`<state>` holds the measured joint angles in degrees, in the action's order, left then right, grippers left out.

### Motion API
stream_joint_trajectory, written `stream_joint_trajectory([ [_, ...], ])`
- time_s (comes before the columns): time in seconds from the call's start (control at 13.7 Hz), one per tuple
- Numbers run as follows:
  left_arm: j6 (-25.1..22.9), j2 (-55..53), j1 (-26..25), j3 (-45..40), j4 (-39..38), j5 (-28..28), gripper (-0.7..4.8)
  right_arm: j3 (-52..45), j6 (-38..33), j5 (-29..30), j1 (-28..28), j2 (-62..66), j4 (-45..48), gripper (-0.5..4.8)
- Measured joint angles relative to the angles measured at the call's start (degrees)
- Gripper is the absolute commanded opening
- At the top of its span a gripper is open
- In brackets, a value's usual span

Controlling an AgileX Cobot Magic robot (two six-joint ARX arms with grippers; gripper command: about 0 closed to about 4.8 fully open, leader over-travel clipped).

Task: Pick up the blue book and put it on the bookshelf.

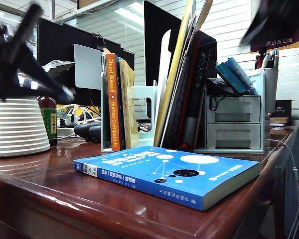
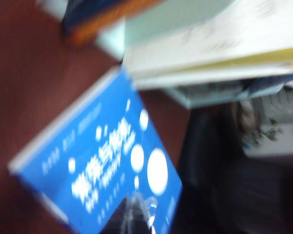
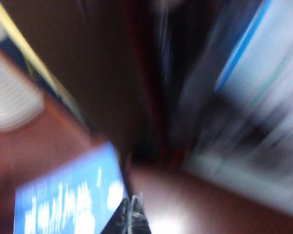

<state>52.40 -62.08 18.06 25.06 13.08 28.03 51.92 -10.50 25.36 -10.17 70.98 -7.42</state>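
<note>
Lying flat on the glossy reddish-brown wooden desk (image 1: 50, 199): bright blue paperback book (image 1: 169, 174), spine facing front, just before the mint-green bookshelf rack (image 1: 234, 124). Left gripper (image 2: 132, 214) up to the left of it, pinched together, nearer; right gripper (image 3: 132, 214) high up toward the right, also shut, blurry.

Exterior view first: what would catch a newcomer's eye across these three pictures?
The blue book lies flat at the wooden table's front edge, apart from the mint-green bookshelf packed with upright books behind it. The orange-spined "Human Compatible" book stands out on the shelf's left. Both arms are motion-blurred: the left gripper is shut up to the left of the blue cover, the right gripper high up toward the right.
</note>
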Motion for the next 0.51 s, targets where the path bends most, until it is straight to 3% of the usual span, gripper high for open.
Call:
stream_joint_trajectory([
  [0.07,1.84,-1.57,0.02,0.00,-0.09,1.16,3.14,0.00,0.00,0.17,-0.79,2.99,-2.03,-0.01],
  [0.15,3.21,-2.62,0.02,0.00,-0.11,1.77,4.71,-0.02,-0.02,0.09,-1.36,5.84,-3.87,-0.01],
  [0.51,7.91,-6.34,0.02,0.00,-0.52,2.34,4.79,0.00,-0.07,-0.04,-1.88,18.36,-0.04,-0.01],
])
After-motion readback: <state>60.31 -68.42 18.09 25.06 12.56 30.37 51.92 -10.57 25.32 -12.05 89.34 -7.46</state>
